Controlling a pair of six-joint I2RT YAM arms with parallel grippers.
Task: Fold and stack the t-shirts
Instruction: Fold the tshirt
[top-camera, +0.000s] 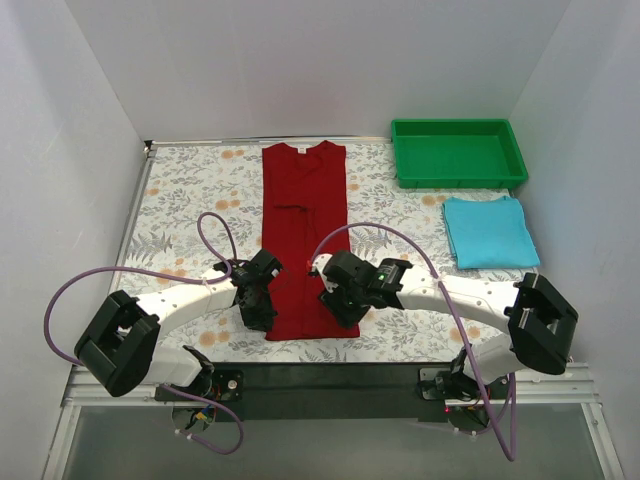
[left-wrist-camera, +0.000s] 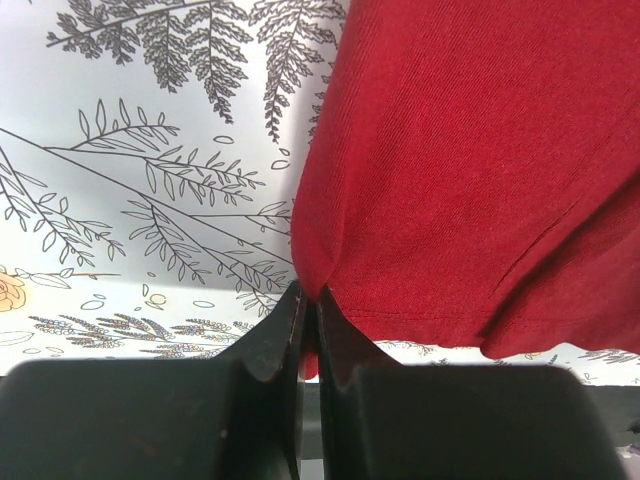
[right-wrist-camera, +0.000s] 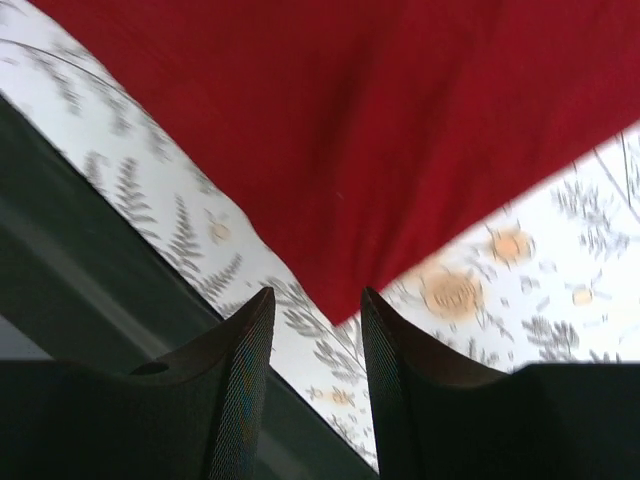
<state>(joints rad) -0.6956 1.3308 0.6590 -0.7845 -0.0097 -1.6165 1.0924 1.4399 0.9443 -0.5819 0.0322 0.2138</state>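
Limp and light, the dark red cloth t-shirt (top-camera: 304, 240) lies as a long strip mid-table. It would likely sag, so hold its 2 near corners. The left gripper (left-wrist-camera: 308, 300) is clamped on 1; the right gripper (right-wrist-camera: 315, 300) hangs over the other, jaws apart.

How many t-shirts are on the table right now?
2. The dark red t-shirt lies flat as a long strip in the centre. The turquoise t-shirt sits folded on the right, just nearer than the green tray. Nothing suggests another is hidden.
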